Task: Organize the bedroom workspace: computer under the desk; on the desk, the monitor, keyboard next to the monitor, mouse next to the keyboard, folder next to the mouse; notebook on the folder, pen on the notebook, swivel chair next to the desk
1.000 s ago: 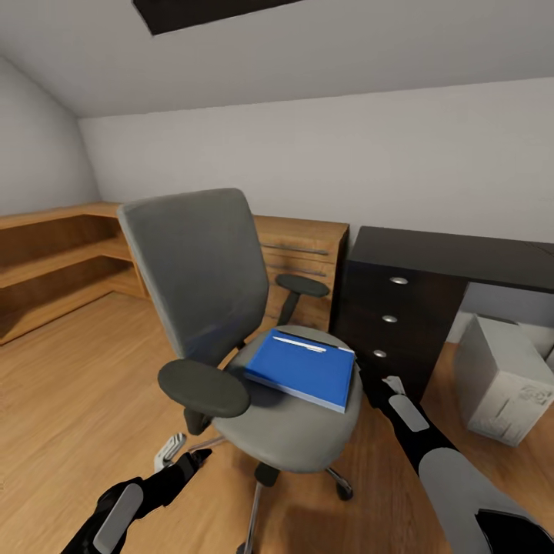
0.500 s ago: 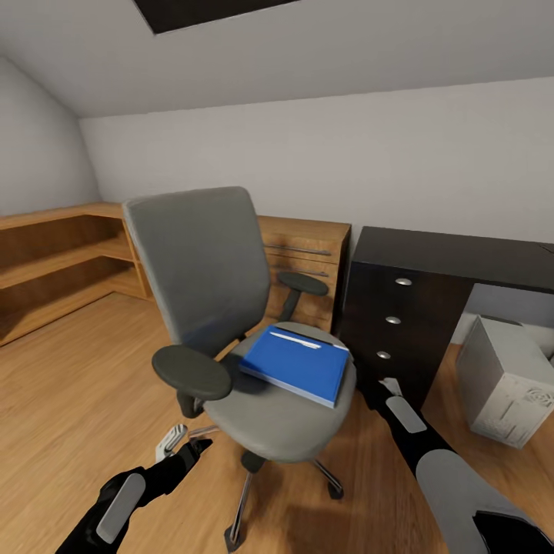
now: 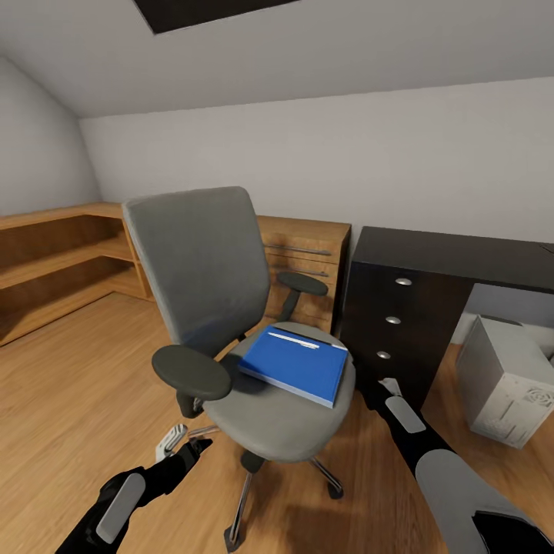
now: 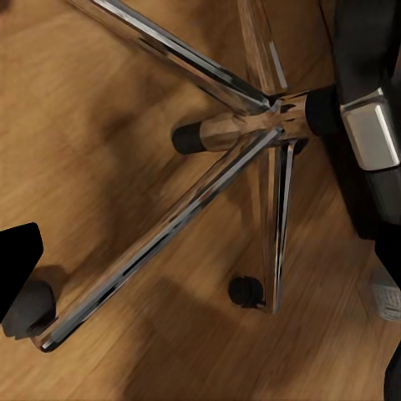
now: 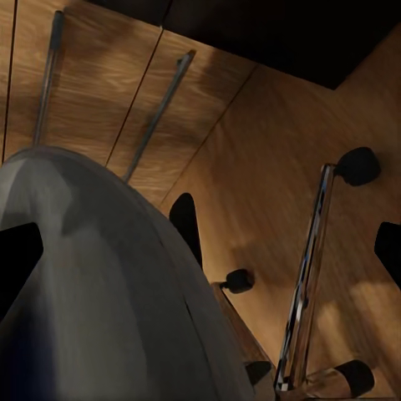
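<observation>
Near the middle of the frame, the folder (image 3: 294,366) lies on the swivel chair (image 3: 231,323). I should leave it there. My left gripper (image 3: 178,446) and right gripper (image 3: 382,390) are spread.

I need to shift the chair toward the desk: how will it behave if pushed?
The chair will probably roll easily: castors sit on smooth wood floor. It may swivel rather than travel straight. The folder and pen lie loose on the seat and could slide.
</observation>
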{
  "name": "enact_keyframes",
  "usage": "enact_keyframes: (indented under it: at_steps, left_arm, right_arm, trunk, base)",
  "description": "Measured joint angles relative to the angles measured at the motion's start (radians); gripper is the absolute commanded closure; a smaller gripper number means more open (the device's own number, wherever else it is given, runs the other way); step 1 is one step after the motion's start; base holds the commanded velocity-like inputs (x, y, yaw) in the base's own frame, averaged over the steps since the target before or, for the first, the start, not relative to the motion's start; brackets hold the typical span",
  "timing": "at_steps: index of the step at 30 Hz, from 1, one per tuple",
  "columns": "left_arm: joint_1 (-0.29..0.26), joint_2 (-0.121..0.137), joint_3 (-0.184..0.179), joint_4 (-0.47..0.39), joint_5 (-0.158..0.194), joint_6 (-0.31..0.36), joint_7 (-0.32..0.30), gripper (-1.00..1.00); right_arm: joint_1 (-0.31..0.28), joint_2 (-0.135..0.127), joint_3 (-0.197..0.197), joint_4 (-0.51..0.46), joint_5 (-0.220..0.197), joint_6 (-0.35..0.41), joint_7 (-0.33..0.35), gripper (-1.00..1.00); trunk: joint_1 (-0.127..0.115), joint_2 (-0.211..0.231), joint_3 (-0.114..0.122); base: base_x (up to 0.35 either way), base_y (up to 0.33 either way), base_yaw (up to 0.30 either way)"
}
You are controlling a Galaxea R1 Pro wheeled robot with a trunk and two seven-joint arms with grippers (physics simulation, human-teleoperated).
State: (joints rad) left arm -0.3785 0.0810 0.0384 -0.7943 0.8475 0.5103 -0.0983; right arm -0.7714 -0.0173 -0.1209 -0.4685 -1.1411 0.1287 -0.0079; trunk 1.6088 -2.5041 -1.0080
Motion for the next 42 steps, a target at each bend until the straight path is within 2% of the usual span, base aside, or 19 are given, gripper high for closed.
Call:
enact_keyframes:
  at_steps: [12, 26, 42]
  left_arm:
    - [0.0, 0.002, -0.001, 0.001, -0.001, 0.0, 0.001, -1.0]
    - [0.0, -0.001, -0.001, 0.003, -0.007, -0.001, 0.001, -1.0]
    - [0.0, -0.002, 0.0, 0.003, -0.005, 0.0, 0.001, -1.0]
  right_arm:
    - [0.0, 0.0, 0.001, 0.0, 0.0, 0.001, -0.001, -1.0]
    - [0.0, 0.0, 0.005, 0.0, 0.001, 0.001, -0.002, -1.0]
    - [0.0, 0.0, 0.01, 0.0, 0.003, -0.003, 0.003, -1.0]
  trunk:
    - [0.0, 0.0, 0.0]
    - [0.0, 0.0, 0.0]
    - [0.0, 0.0, 0.0]
  base:
    - [0.0, 0.0, 0.099]
    - [0.146, -0.063, 0.002]
    - [0.013, -0.005, -0.012]
